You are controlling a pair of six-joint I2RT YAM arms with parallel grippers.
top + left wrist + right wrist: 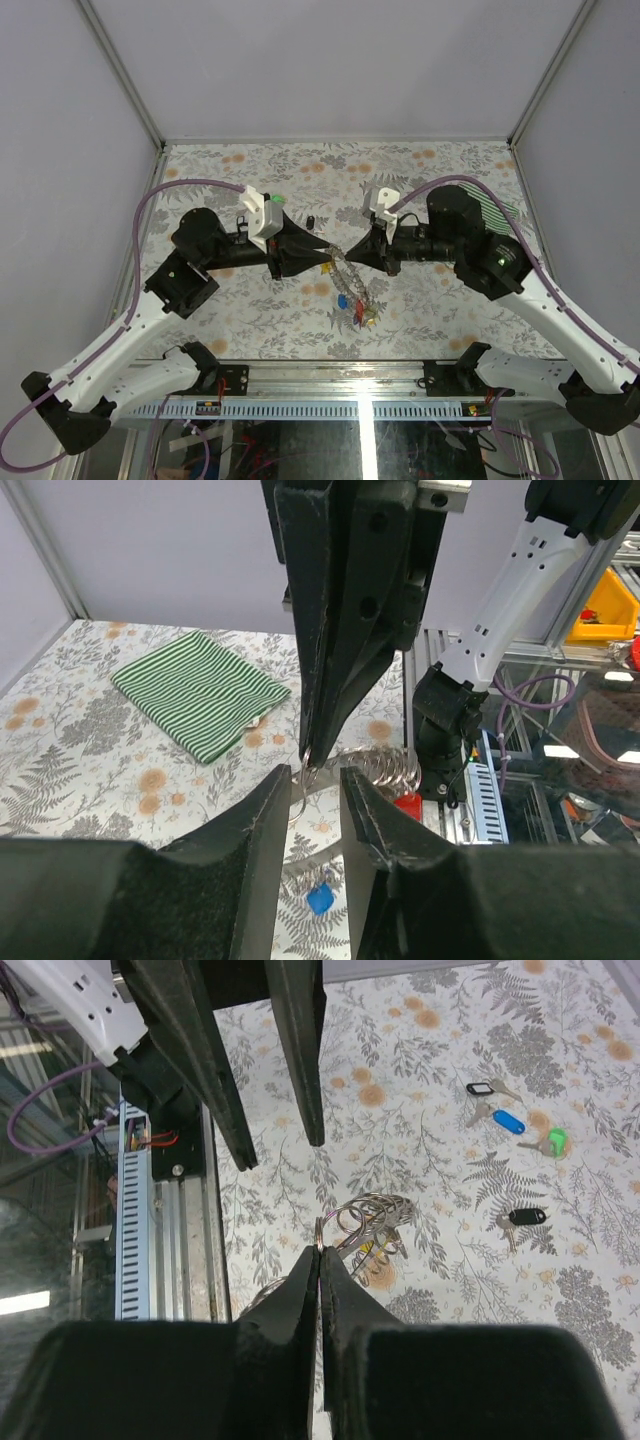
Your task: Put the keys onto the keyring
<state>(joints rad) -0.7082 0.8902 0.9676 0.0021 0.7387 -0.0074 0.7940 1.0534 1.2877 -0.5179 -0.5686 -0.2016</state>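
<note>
The keyring hangs above the table between my two grippers. My right gripper is shut on its wire rim. A cluster of small rings sits beside the grip, and below it dangle a blue key, a red key and a yellow one. My left gripper faces the right gripper tip to tip, jaws a little apart, with a loop of the keyring in the gap. Loose keys lie on the table: black, blue, green, and another black one.
A folded green striped cloth lies at the back right of the table, partly behind the right arm in the top view. The table's near edge with its metal rail runs just below the hanging keys. Grey walls close in the table on three sides.
</note>
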